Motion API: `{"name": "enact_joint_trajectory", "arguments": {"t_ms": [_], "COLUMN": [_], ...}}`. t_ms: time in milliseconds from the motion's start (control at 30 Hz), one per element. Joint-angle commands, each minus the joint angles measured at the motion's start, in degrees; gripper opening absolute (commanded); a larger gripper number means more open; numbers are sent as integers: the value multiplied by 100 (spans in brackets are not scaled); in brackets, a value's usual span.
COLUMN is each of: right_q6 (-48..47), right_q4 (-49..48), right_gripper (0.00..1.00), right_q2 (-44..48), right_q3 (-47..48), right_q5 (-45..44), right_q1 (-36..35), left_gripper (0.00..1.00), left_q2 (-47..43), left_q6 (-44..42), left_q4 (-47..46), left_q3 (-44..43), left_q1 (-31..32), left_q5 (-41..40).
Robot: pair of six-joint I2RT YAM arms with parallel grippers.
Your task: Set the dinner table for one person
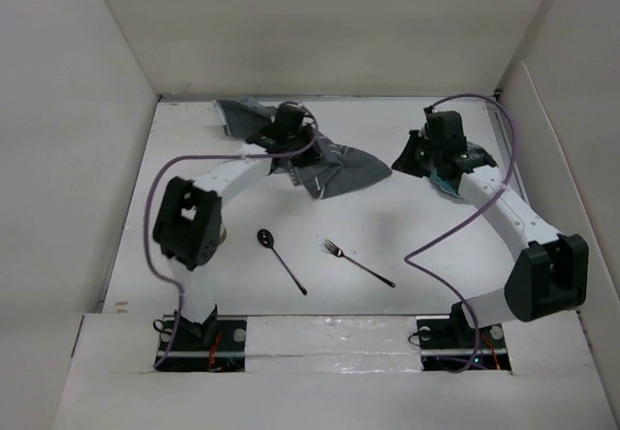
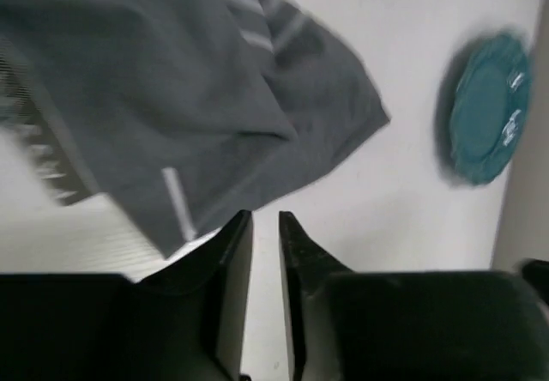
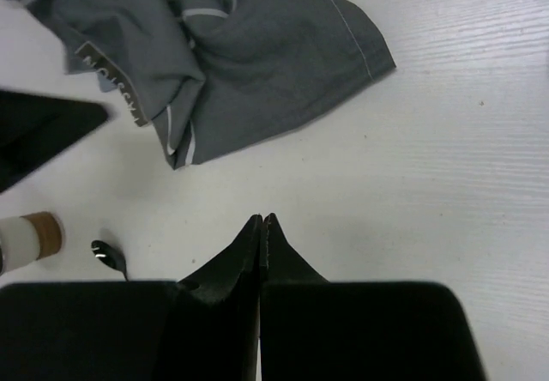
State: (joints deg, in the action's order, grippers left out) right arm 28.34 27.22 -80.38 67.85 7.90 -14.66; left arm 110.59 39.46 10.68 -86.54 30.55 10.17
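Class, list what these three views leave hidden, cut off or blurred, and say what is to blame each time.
Plate: blurred in the left wrist view; mostly under the right arm in the top view.
Placemat: top view, middle covered by the left arm.
Cup: right wrist view, cut by the left edge.
Spoon: right wrist view, handle hidden behind the right tool.

Robotics lab test cell: a plain white dinner table (image 1: 407, 227) boxed in by bare white panel walls (image 1: 320, 23), with the left arm (image 1: 184, 222) and right arm (image 1: 504, 212) bolted at its near edge and purple cables (image 1: 475, 95) looping off them. Loose dining props: a crumpled grey placemat (image 2: 171, 98) just ahead of the left gripper (image 2: 264, 216), a teal plate (image 2: 489, 111) farther to its right, a spoon (image 1: 281, 261) and fork (image 1: 356, 261) behind it.
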Motion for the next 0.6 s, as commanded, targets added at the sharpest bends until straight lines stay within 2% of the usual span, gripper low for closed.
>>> {"name": "enact_joint_trajectory", "arguments": {"t_ms": [0,100,133,200,233,300,333,400,567], "right_q6": [233,365,409,471,497,524,524,532,480], "right_q4": [-595,-771,-884,-955,-1008,-1061,-1113,-1158,-1246], "right_gripper": [0,0,7,18,28,35,39,41,42], "right_q2": [-476,-742,-847,-909,-944,-945,-927,-857,-751], "right_q3": [78,123,97,35,-35,-114,-158,-299,-457], "right_q5": [36,176,203,343,361,423,440,458,528], "right_q1": [86,138,138,138,138,138,138,138,138], "left_gripper": [14,12,19,24,27,32,38,42,42], "left_q2": [-1274,-1434,-1400,-1146,-1057,-795,-723,-513,-134], "left_q6": [683,1036,1211,1292,1292,1292,1309,1353,1327], "left_q4": [-890,-1295,-1366,-1358,-1306,-1209,-1226,-1121,-682], "left_q3": [1327,2226,2360,2414,2371,2222,2186,2011,1615], "left_q1": [-452,-821,-996,-1051,-1103,-1103,-1103,-1103,-892], "left_q5": [-595,-377,-237,-183,-209,-384,-376,-524,-964]}}
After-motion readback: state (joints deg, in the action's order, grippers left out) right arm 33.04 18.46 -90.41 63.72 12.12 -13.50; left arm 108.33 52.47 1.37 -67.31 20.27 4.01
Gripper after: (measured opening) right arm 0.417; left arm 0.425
